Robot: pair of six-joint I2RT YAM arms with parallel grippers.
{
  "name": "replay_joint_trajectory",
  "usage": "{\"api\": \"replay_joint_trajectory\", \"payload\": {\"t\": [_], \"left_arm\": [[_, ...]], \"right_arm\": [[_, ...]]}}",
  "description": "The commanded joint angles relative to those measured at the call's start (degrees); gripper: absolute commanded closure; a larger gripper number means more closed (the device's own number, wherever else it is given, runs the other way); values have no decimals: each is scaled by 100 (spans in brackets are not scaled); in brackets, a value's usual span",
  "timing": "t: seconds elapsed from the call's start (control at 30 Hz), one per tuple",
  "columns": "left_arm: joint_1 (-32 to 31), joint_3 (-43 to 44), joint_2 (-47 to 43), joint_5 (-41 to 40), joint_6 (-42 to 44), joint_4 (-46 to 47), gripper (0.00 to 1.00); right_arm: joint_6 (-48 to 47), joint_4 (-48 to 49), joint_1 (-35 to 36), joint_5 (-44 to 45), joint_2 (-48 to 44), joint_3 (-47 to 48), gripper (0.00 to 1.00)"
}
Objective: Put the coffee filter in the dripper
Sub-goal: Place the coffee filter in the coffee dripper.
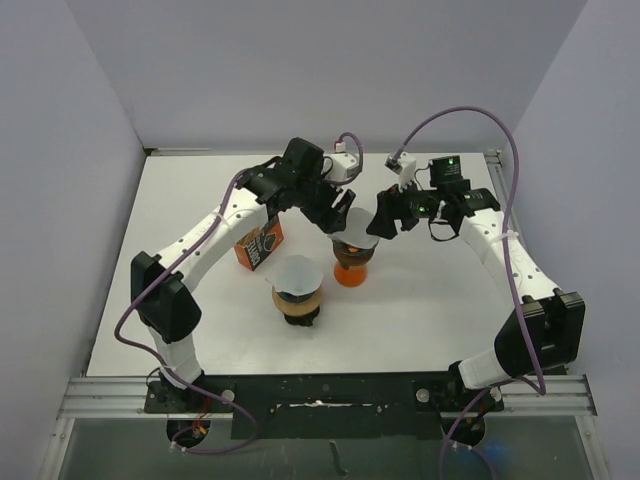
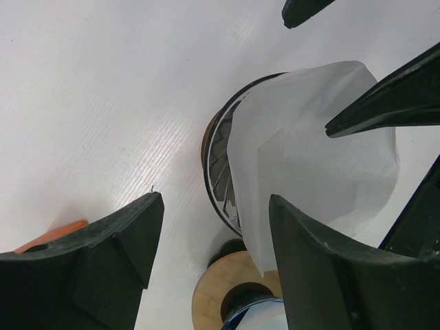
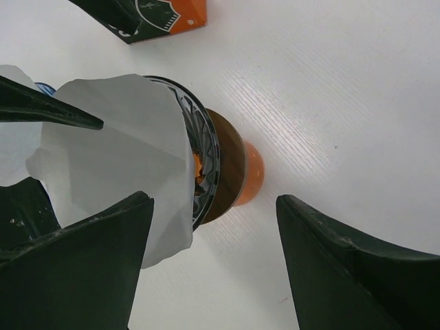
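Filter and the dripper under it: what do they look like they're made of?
Filter: thin white paper, matte, with a sharp fold crease and a wavy edge. Dripper: hard and glossy; its ribbed inside catches the light and the brown wall looks translucent, so glass or plastic, I can't tell which. Its orange base: smooth and shiny, probably plastic or glazed ceramic.

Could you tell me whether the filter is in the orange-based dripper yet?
Partly in: the filter stands in the dripper but leans to one side, not seated squarely.
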Motion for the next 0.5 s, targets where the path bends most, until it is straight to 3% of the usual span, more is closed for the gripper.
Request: {"api": "replay_joint_trajectory", "payload": {"t": [0.0, 0.47], "left_arm": [[60, 250, -395, 268, 158, 113, 38], [210, 288, -782, 425, 359, 216, 37]], "right_arm": [[-148, 67, -71, -244, -194, 293, 26], [-605, -247, -242, -728, -338, 743, 22]]}}
